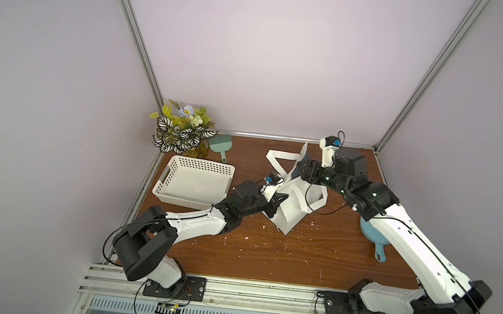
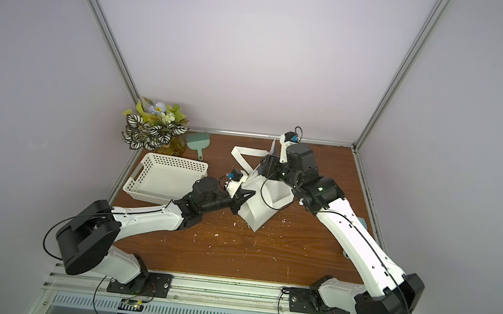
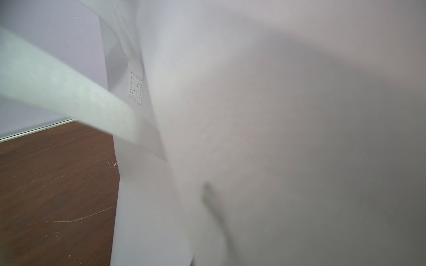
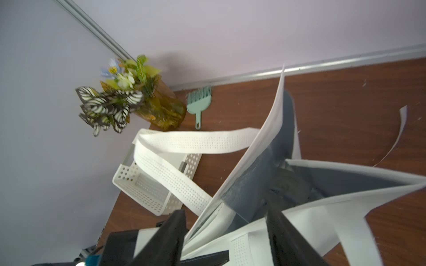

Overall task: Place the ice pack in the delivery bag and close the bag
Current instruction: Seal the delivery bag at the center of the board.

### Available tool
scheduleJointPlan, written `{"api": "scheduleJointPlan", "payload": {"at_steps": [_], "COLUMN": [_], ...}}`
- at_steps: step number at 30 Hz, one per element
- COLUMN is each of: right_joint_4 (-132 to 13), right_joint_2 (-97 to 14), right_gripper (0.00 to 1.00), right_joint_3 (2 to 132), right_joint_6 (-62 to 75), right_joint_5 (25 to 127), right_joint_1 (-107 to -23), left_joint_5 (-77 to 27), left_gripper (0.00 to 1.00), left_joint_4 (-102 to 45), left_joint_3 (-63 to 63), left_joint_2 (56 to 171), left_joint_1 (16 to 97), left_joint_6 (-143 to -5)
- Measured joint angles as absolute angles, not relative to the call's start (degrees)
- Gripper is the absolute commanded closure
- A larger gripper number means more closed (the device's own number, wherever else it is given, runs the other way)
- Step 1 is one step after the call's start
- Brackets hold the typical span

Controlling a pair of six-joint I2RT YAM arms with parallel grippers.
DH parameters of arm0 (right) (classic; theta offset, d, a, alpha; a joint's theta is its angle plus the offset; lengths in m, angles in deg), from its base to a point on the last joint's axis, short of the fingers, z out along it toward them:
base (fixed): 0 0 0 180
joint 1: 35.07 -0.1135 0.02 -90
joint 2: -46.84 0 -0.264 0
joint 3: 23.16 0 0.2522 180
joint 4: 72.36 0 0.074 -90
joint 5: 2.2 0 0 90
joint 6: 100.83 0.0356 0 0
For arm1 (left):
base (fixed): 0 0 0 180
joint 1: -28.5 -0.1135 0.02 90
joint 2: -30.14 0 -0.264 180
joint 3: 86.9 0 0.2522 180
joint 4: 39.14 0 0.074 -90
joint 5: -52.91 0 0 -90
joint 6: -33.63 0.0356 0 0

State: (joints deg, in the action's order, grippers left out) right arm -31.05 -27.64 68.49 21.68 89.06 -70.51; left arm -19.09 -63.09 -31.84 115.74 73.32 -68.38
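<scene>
Reaching over the delivery bag [image 1: 288, 214], I hold my right hand [image 1: 304, 169] at its open top. In the right wrist view the two black fingers [image 4: 170, 237] of this hand are spread wide. One finger is outside the bag [image 4: 322, 211] and one is over the grey lining [image 4: 272, 156]. The bag's white edge runs between them. They are not pinching anything.

My left hand [image 1: 280, 199] is pressed together. It touches the side of the bag that faces the basket [image 1: 175, 202]. The left wrist view is filled by the white bag [image 3: 276, 138], very close and blurry. I cannot tell if any cloth is caught in this hand.

The bag [image 2: 257, 211] stands near the middle of the brown worktop [image 1: 265, 254], between my two hands. One white handle [image 1: 277, 160] loops toward the back wall.

I cannot see the ice pack in any view. Deep inside, the bag is dark, and I cannot tell what lies there.

The white basket sits to the left of the bag. Behind it are a plant [image 1: 182, 133] and a small green brush [image 1: 220, 146]. A blue scoop [image 1: 373, 240] lies under my right arm.
</scene>
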Motion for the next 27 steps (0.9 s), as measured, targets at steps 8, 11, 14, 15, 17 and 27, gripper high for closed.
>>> {"api": "scheduleJointPlan", "payload": {"at_steps": [8,11,14,15,17,27], "right_joint_4": [-26.13,-25.52,-24.91,-24.62,-24.27,-24.91], "right_joint_2": [-32.89,-32.89,-32.84,-32.78,-32.73,-30.98], "right_gripper": [0.39,0.41,0.43,0.44,0.47,0.54], "right_joint_3": [75.57,75.70,74.35,73.72,72.58,69.63], "right_joint_6": [24.19,24.67,25.00,25.07,25.18,25.72], "right_joint_5": [89.06,89.06,89.15,89.24,89.48,89.35], "right_joint_1": [-71.64,-71.71,-71.75,-71.75,-71.80,-71.82], "left_joint_5": [-19.17,-19.44,-19.79,-19.85,-20.16,-20.97], "left_gripper": [0.99,1.00,1.00,1.00,1.00,1.00], "left_joint_4": [-63.35,-63.35,-63.35,-63.35,-63.26,-63.24], "left_joint_3": [-31.84,-31.84,-31.84,-31.82,-31.78,-31.71], "left_joint_2": [115.94,115.94,115.98,116.00,116.05,116.24], "left_joint_1": [73.32,73.32,73.32,73.32,73.32,73.34], "left_joint_6": [-68.34,-68.34,-68.36,-68.36,-68.38,-68.84]}}
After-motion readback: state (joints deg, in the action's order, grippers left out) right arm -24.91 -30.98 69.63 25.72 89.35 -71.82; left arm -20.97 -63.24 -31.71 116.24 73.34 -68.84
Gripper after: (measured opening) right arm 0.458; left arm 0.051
